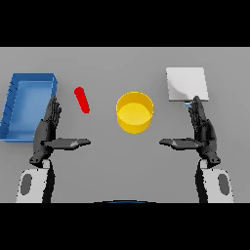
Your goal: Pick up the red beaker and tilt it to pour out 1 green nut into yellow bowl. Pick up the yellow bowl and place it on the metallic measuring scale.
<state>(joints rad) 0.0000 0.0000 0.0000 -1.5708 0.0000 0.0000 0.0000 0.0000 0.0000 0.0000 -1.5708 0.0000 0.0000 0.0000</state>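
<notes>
The red beaker [82, 99] is a slim red cylinder standing upright on the table, left of centre. A yellow bowl [134, 112] stands upright in the middle; I see no nut inside it. At the back right lies the metallic measuring scale [187, 84], a flat silver square. My left hand [48, 131] hovers below and left of the beaker, fingers straight, thumb pointing inward, holding nothing. My right hand [202, 131] mirrors it just below the scale, open and empty.
A blue tray [10, 110] sits at the far left, beside my left hand. A small bluish mark [187, 105] shows at the scale's front edge, by my right fingertips.
</notes>
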